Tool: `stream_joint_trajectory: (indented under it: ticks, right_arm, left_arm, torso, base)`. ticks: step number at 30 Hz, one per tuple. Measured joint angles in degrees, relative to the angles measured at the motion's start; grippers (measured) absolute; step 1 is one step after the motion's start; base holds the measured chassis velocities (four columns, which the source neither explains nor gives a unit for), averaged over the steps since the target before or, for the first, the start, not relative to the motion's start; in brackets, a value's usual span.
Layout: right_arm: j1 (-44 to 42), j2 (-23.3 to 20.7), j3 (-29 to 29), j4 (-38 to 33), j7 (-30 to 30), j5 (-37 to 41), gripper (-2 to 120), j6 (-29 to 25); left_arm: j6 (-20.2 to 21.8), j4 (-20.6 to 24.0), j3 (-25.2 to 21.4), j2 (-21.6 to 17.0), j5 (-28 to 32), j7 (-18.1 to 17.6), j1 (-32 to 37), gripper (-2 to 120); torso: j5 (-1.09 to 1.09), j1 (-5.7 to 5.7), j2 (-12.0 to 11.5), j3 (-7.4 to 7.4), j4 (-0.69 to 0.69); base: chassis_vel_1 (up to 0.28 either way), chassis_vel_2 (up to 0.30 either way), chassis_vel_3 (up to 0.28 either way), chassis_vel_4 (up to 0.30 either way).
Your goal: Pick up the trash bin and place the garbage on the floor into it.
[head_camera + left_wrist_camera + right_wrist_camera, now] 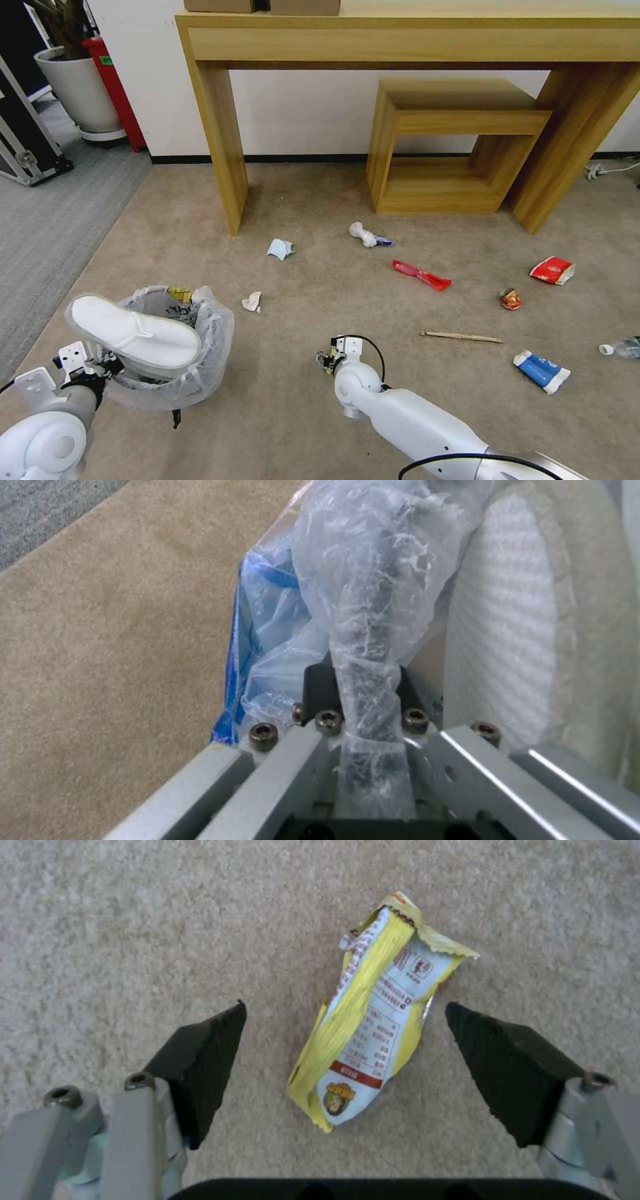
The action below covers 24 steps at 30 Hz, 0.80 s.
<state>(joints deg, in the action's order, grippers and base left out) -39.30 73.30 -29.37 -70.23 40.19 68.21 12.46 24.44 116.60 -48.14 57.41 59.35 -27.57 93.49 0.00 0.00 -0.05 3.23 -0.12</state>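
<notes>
Between the right gripper's widely parted jaws lay a yellow wrapper flat on the carpet, its long axis running away from the wrist, torn end farthest; the head view hid it behind the arm. At the robot's left, the left gripper was clamped on the trash bin's bag-covered rim, a white slipper lying across its mouth.

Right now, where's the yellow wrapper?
In the right wrist view the yellow wrapper lies flat on the carpet, between the open fingers of the right gripper, touching neither.
</notes>
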Motion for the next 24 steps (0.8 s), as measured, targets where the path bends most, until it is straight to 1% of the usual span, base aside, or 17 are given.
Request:
stream_joint_trajectory:
  ticks: [1, 4, 9, 12, 13, 16, 17, 20, 22, 23, 24]
  right_arm:
    - [0.0, 0.0, 0.0, 0.0, 0.0, 0.0, 78, 0.0]
    - [0.28, 1.05, -0.23, 2.39, -0.94, -1.23, 65, -0.5]
    - [0.28, 1.55, -0.32, 3.69, -1.62, -2.36, 60, -1.02]
    - [0.1, 1.64, -0.35, 4.39, -1.95, -3.18, 46, -1.42]
    - [0.1, 1.64, -0.35, 4.39, -1.95, -3.18, 46, -1.42]
    - [-0.12, 1.34, -0.36, 4.63, -2.27, -4.34, 33, -1.82]
    - [-0.12, 1.34, -0.36, 4.63, -2.27, -4.34, 33, -1.82]
    - [-0.45, 1.16, -0.36, 5.01, -2.47, -5.24, 18, -2.14]
    - [-0.53, 1.11, -0.36, 5.07, -2.6, -5.48, 17, -2.2]
    - [-0.68, 1.06, -0.36, 5.27, -2.74, -6.01, 8, -2.33]
    - [-0.82, 1.01, -0.36, 5.42, -2.88, -6.41, 4, -2.46]
  left_arm:
    - [0.0, 0.0, 0.0, 0.0, 0.0, 0.0, 0.0, 0]
    - [-0.1, 0.39, 0.03, 0.28, -0.23, 0.01, 0.41, 0]
    - [-0.18, 0.58, 0.03, 0.23, -0.23, 0.03, 0.55, 0]
    - [-0.28, 0.58, 0.11, 0.12, -0.22, 0.03, 0.38, 0]
    - [-0.28, 0.58, 0.11, 0.12, -0.22, 0.03, 0.38, 0]
    - [-0.43, 0.2, 0.53, 0.1, -0.26, 0.04, 0.01, 0]
    - [-0.43, 0.2, 0.53, 0.1, -0.26, 0.04, 0.01, 0]
    - [-0.6, -0.08, 0.99, 0.08, -0.37, 0.03, -0.46, 0]
    - [-0.61, -0.09, 1.06, 0.06, -0.37, 0.03, -0.53, 0]
    - [-0.63, -0.13, 1.24, 0.0, -0.38, -0.02, -0.67, 0]
    - [-0.63, -0.13, 1.31, -0.05, -0.37, -0.05, -0.74, 0]
  torso:
    - [0.0, 0.0, 0.0, 0.0, 0.0]
    - [0.0, 0.0, 0.0, 0.0, 0.0]
    - [0.0, 0.0, 0.0, 0.0, 0.0]
    - [0.0, 0.0, 0.0, 0.0, 0.0]
    - [0.0, 0.0, 0.0, 0.0, 0.0]
    - [0.0, 0.0, 0.0, 0.0, 0.0]
    - [0.0, 0.0, 0.0, 0.0, 0.0]
    - [0.0, 0.0, 0.0, 0.0, 0.0]
    - [0.0, 0.0, 0.0, 0.0, 0.0]
    - [0.0, 0.0, 0.0, 0.0, 0.0]
    - [0.0, 0.0, 0.0, 0.0, 0.0]
  base:
    - [0.0, 0.0, 0.0, 0.0]
    - [0.0, 0.0, 0.0, 0.0]
    - [0.0, 0.0, 0.0, 0.0]
    - [0.0, 0.0, 0.0, 0.0]
    - [0.0, 0.0, 0.0, 0.0]
    - [0.0, 0.0, 0.0, 0.0]
    - [0.0, 0.0, 0.0, 0.0]
    - [0.0, 0.0, 0.0, 0.0]
    - [0.0, 0.0, 0.0, 0.0]
    - [0.0, 0.0, 0.0, 0.0]
    - [0.0, 0.0, 0.0, 0.0]
